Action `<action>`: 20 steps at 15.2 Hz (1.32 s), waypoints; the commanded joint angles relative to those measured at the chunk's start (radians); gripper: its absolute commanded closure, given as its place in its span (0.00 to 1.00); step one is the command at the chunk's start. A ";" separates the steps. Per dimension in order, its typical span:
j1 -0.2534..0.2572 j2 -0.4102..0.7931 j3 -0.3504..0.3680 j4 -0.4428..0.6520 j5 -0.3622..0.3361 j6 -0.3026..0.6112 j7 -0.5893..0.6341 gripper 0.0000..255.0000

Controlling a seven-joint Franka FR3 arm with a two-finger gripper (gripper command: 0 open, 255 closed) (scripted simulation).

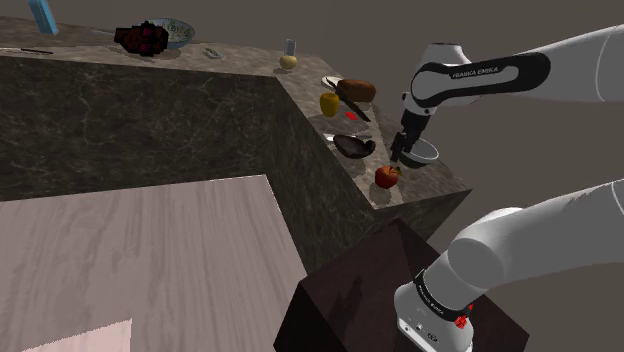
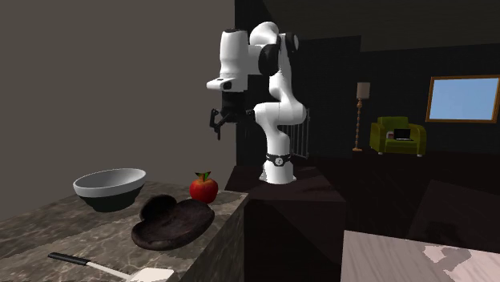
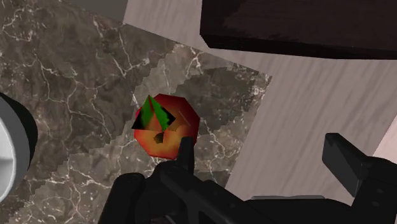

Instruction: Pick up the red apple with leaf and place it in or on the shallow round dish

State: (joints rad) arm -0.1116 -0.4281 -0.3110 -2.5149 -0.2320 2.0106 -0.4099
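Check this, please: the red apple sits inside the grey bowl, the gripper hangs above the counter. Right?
Not quite: the apple stands on the counter beside the grey bowl, as the second exterior view shows. The gripper does hang above.

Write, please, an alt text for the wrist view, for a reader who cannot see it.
A red apple with a green leaf sits near the corner of a dark marbled counter, seen from above past the open, empty pincer. The rim of a grey dish shows farther along the counter.
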 commanded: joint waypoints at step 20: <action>-0.041 0.429 -0.168 0.075 0.076 0.323 -0.263 0.00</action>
State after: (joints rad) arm -0.1530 -0.0006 -0.4792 -2.4394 -0.1569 2.3322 -0.6722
